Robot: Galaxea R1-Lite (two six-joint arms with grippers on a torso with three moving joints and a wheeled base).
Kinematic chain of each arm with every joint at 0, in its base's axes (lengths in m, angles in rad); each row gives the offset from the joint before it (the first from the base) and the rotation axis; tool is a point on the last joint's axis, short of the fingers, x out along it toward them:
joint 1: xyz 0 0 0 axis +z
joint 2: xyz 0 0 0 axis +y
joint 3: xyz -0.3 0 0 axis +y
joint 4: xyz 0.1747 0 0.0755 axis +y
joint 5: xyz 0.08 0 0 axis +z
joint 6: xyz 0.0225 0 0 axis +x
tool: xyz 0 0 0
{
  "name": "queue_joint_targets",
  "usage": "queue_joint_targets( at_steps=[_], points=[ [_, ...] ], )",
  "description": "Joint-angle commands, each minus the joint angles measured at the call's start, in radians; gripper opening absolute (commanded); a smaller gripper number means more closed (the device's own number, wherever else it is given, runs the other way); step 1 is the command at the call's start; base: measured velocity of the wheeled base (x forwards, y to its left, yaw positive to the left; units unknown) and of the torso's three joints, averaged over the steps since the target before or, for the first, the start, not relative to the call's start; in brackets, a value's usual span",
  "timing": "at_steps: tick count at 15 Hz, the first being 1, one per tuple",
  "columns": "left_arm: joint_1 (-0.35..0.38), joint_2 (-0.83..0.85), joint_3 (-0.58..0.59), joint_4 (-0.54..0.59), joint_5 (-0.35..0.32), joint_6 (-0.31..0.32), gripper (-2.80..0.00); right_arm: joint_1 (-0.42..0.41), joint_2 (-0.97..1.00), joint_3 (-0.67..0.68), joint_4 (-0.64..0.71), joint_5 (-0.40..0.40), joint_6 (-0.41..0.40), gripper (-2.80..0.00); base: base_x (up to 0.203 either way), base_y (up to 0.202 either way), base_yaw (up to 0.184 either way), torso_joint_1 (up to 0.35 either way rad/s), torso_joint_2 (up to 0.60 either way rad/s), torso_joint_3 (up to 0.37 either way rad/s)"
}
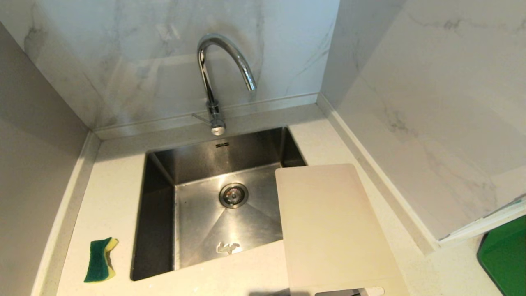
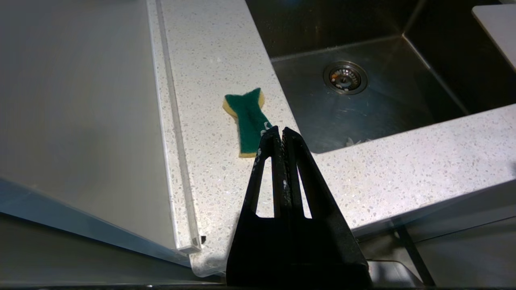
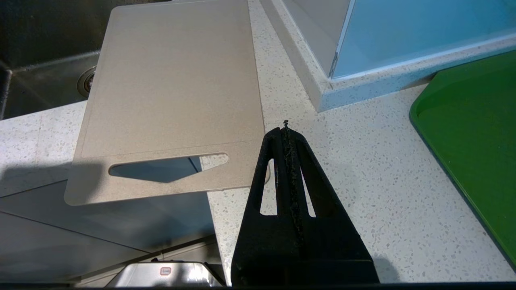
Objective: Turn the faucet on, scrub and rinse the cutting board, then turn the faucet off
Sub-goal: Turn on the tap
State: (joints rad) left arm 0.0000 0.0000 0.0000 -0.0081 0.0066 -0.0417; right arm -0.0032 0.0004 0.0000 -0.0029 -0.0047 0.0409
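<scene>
Here both arms hang parked at the near edge of the counter, out of the head view: the left gripper [image 2: 281, 131] has its fingers pressed together on nothing, poised above the counter's near edge with the green-and-yellow sponge [image 2: 246, 121] just beyond its tips, and the right gripper [image 3: 285, 131] is likewise closed and empty, just right of the cutting board's [image 3: 173, 88] handle end. The faucet [image 1: 218, 74] stands at the far rim of the sink [image 1: 164, 164], well beyond either gripper; its thin lever [image 1: 201, 118] juts left, so the left arm looks better placed for it. The board, cream-white and flat, runs its long axis near-to-far along the sink's right edge, far corner over the basin, slotted end overhanging the counter front.
</scene>
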Motion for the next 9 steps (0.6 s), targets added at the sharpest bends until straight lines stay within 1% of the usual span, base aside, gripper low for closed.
queue_joint_targets(
  at_steps=[1,2,5,6,9],
  points=[
    [0.0,0.0,0.002,-0.002,0.0,0.009,-2.8,0.0,0.001,0.001,0.0,0.0,0.001,-2.8,0.0,0.0,0.0,0.0,0.0,0.0],
    [0.0,0.0,-0.002,0.005,0.002,0.025,-2.8,0.0,0.001,0.0,0.0,0.0,0.001,-2.8,0.0,0.0,0.0,0.0,0.0,0.0],
    [0.002,0.006,-0.014,0.016,0.005,0.035,-2.8,0.0,0.001,0.0,0.0,0.0,0.001,-2.8,0.0,0.0,0.0,0.0,0.0,0.0],
    [0.001,0.03,-0.061,0.03,0.012,0.035,-2.8,0.0,0.001,0.0,0.0,0.0,0.001,-2.8,0.0,0.0,0.0,0.0,0.0,0.0],
    [-0.005,0.175,-0.266,0.101,0.04,0.035,-2.8,0.0,0.001,0.0,0.0,0.0,-0.001,-2.8,0.0,0.0,0.0,0.0,0.0,0.0]
  ],
)
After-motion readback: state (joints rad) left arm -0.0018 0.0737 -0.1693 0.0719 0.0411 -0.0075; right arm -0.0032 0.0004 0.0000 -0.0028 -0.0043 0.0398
